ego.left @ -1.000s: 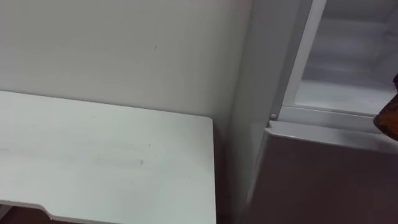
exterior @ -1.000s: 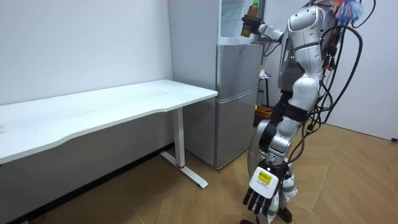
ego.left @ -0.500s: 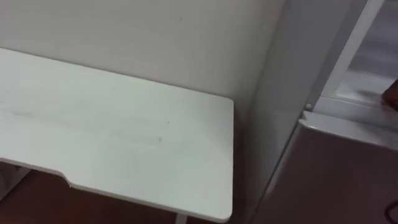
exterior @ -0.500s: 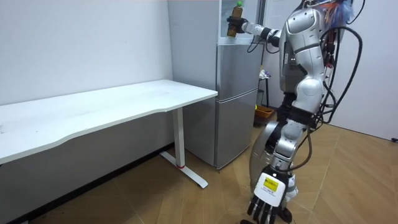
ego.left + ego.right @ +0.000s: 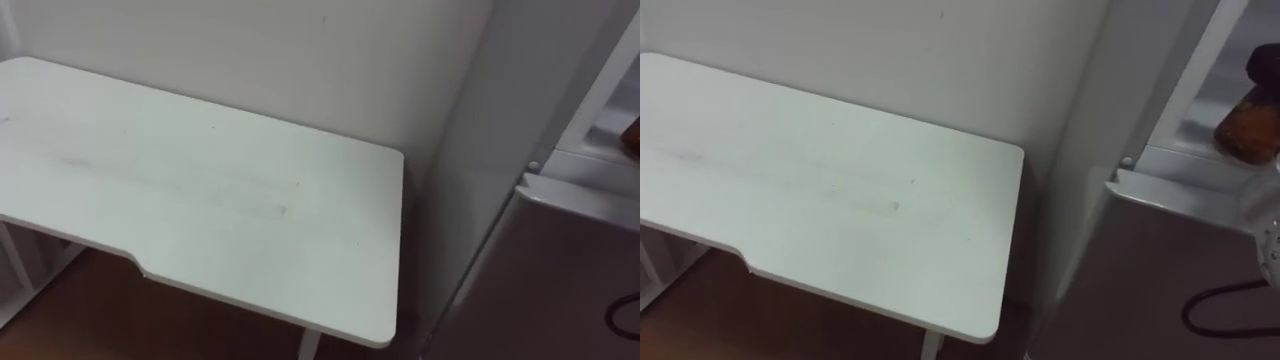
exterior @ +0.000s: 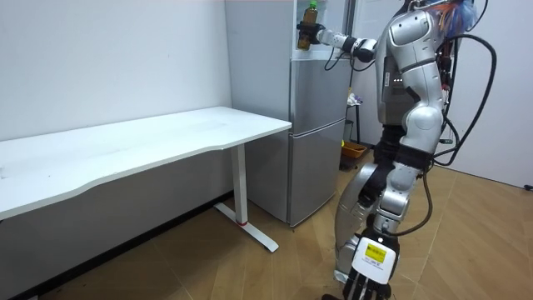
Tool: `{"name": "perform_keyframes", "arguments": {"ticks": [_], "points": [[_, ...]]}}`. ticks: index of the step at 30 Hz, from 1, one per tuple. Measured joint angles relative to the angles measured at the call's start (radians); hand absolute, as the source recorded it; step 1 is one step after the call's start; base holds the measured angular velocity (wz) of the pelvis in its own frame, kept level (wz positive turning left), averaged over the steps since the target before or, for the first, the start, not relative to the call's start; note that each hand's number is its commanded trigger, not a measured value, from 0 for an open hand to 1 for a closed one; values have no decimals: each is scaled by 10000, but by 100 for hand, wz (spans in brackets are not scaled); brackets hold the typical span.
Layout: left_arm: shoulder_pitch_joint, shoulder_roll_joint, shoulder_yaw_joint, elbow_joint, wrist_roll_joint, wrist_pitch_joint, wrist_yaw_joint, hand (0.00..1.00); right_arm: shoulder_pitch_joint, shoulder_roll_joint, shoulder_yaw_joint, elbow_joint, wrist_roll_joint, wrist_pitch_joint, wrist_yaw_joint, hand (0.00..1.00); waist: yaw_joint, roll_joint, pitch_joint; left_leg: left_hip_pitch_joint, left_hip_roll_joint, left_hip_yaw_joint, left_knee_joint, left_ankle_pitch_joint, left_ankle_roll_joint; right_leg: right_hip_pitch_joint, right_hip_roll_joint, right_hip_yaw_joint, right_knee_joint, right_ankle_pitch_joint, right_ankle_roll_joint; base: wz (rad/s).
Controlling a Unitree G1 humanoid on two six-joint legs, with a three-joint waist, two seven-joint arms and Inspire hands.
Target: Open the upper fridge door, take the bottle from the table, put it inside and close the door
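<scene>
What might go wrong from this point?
The bottle, held in the right robot hand, sits low near the upper fridge's front sill; it may clip it or, released there, tip out. The head camera mostly faces the table, so placement is poorly watched.

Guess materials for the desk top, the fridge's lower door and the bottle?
Desk top: matte white, likely laminate board; flat, no glare. Fridge lower door: grey-silver, smooth with a soft sheen, probably painted or brushed metal. Bottle, held in the right hand at the upper compartment: amber-brown body, green cap; glass or plastic, can't tell.
</scene>
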Motion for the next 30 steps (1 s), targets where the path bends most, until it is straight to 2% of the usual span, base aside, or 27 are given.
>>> {"name": "perform_keyframes", "arguments": {"ticks": [5,11,15,20,25,26,27,30], "points": [[-6,95,-18,-8,18,2,19,0,-161,-28,245,171,-9,0,-154,100,43,-107,40,-110,-1,-42,75,0,1,-39,-3,-57,5,-5,3,2],[-24,239,-22,-15,16,2,19,0,-422,-50,256,436,7,0,-198,100,109,-140,32,-266,-16,-97,148,10,17,-134,3,-108,-40,-1,-2,3],[-27,363,-115,-40,9,26,3,0,-555,-445,582,918,60,-6,31,100,172,-124,33,-364,-55,-294,184,10,16,-123,9,-246,-57,0,-3,12],[18,372,-123,-468,6,232,-38,0,-974,-1008,1337,2166,73,19,809,100,481,-120,34,-401,-46,-364,222,21,-4,-114,33,-277,-39,4,-9,3],[125,372,-147,-688,-189,376,-39,0,-1344,-1156,1807,2966,72,72,1494,100,488,-119,37,-357,-21,-400,267,26,-14,-31,48,-370,-48,17,-30,2],[153,374,-143,-798,-315,423,-39,0,-1359,-1190,1812,3151,76,85,1676,93,508,-125,33,-325,-22,-417,270,25,-16,8,50,-389,-55,17,-30,4],[165,378,-139,-843,-396,425,-39,0,-1383,-1201,1812,3263,76,93,1787,91,541,-130,29,-313,-22,-421,269,24,-18,20,51,-397,-57,17,-30,0],[293,386,-141,-1037,-398,475,-39,0,-1539,-1205,1830,3784,75,120,2153,51,650,-136,25,-264,-20,-425,264,26,-25,67,54,-414,-56,17,-31,0]]}}
